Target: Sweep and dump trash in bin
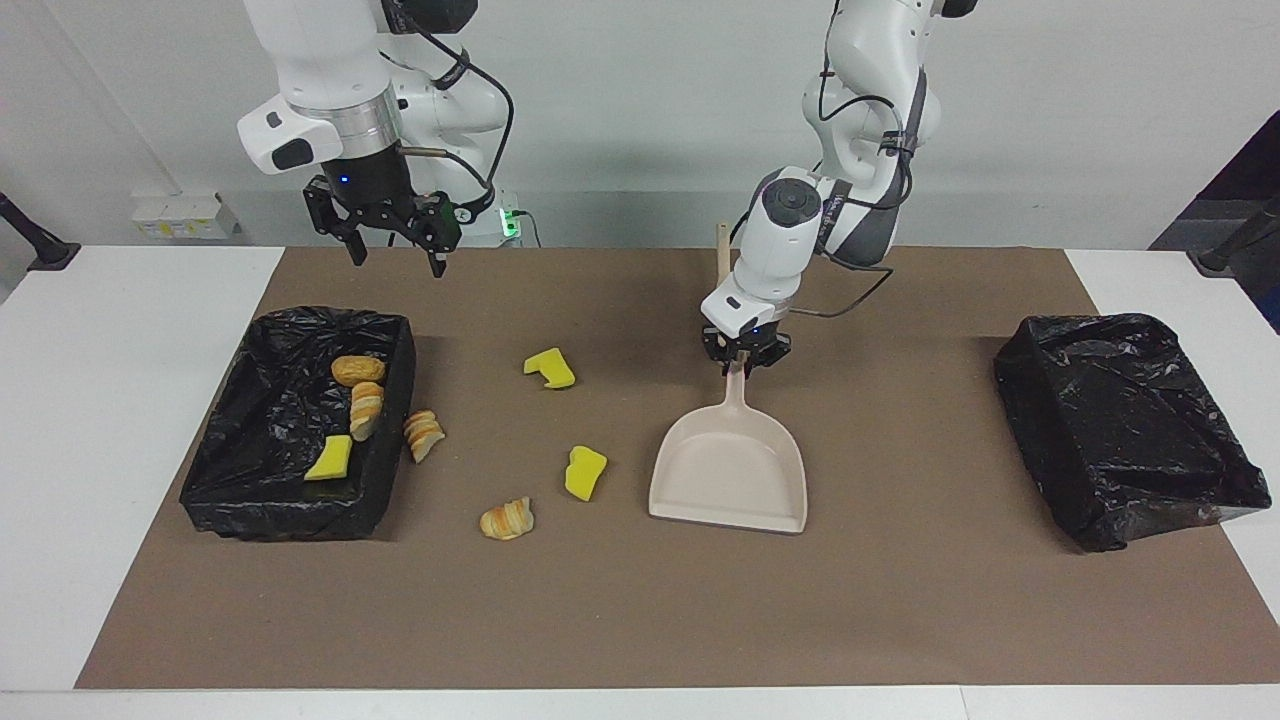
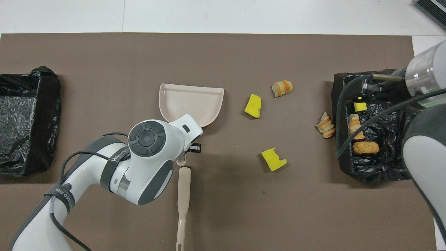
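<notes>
Three trash bits (image 1: pixel 352 410) in lined bin (image 1: pixel 250 490); four on mat beside it. Left gripper (image 1: pixel 742 358) clamps dustpan (image 1: pixel 730 470) handle. Right gripper (image 1: pixel 395 240) released, raised over mat near bin. Roughly halfway.

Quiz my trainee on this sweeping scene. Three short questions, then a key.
1. True or false: the left hand grips the dustpan by its handle.
2. How many trash pieces lie on the mat, outside both bins?
3. Which holds trash: A, the bin at the right arm's end, or B, the bin at the left arm's end?
Key: 1 true; 2 four; 3 A.
</notes>
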